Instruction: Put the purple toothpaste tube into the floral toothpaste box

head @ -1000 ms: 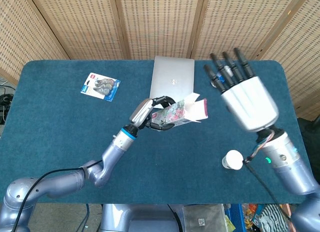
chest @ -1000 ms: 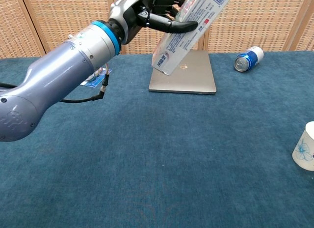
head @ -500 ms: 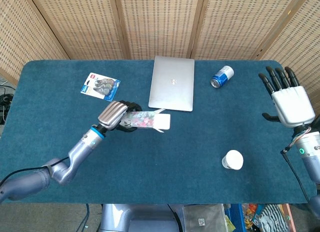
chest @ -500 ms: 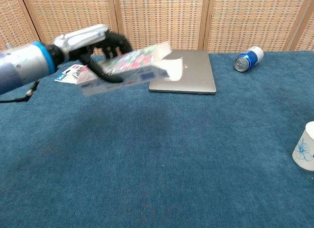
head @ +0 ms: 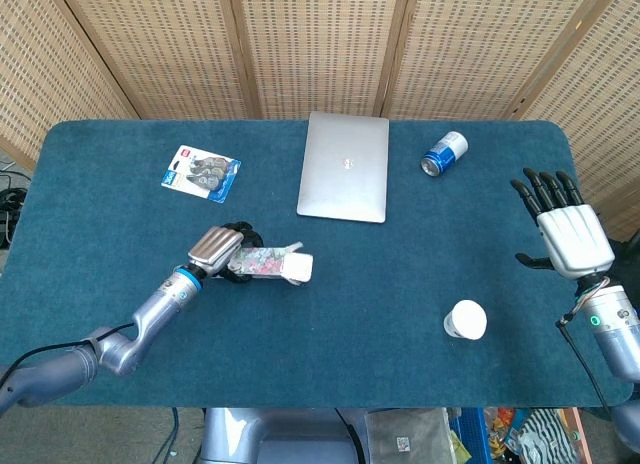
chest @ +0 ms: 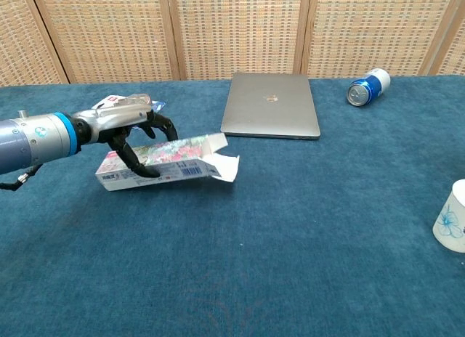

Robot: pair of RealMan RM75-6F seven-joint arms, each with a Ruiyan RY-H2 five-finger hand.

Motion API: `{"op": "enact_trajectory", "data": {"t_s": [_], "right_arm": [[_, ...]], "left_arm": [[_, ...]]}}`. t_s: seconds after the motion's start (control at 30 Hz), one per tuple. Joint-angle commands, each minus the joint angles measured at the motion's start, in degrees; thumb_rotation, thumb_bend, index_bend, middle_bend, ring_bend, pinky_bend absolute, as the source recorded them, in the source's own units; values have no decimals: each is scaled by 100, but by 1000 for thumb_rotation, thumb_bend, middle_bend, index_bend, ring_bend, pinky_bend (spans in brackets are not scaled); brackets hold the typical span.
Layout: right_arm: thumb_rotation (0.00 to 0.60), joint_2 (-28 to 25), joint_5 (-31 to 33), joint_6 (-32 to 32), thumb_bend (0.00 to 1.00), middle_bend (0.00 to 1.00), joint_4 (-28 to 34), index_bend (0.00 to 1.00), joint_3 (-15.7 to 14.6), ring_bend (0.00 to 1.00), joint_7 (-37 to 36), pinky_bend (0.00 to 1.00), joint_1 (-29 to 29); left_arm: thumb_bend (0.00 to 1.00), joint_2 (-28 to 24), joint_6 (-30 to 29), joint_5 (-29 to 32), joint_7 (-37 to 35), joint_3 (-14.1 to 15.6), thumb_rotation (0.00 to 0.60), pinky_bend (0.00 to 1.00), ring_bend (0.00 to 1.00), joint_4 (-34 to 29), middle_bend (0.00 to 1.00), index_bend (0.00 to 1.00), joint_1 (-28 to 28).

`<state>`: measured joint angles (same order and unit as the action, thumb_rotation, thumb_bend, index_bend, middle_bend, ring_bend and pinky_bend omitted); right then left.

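Observation:
The floral toothpaste box (head: 268,265) (chest: 168,160) lies low over the blue table, its open end flaps pointing right. My left hand (head: 222,252) (chest: 134,132) grips it around its left half, dark fingers wrapped over the top. My right hand (head: 565,229) hovers at the table's right edge, fingers spread, holding nothing; the chest view does not show it. No purple toothpaste tube shows in either view; the box's inside is hidden.
A closed silver laptop (head: 346,179) (chest: 270,114) lies at the back centre. A blue can (head: 444,152) (chest: 368,87) lies on its side back right. A white paper cup (head: 465,320) (chest: 451,217) stands front right. A blister pack (head: 201,173) lies back left.
My left hand has brought the box down from high above the laptop, leftward and toward the front, to table level. My right hand has drawn back from the centre to the right edge.

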<state>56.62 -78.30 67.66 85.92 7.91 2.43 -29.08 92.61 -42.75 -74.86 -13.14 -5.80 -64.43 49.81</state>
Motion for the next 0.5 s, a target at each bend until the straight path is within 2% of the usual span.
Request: {"op": "enact_trajectory", "data": {"t_s": [0.03,0.27,0.5], "right_arm": [[600,12,-61,78,0,0,-28,0,-9,0,-56,0,69],[600,74,-422,569,0,0,-112,0,-171,0,-243,0,426],[600,333,-746,1228,0,0,-235,0,-422,0,-405,0,960]], "left_arm": [[235,-99,-149,118,137,-103,600,0,0,-307,0,0,-36],[220,-912,-1632,-295,352,-191,600,0,0,-1515,0,0,-700],[220,-1903,-3240,-174,1577,33,600,0,0,-2782,0,0,-1880]]}}
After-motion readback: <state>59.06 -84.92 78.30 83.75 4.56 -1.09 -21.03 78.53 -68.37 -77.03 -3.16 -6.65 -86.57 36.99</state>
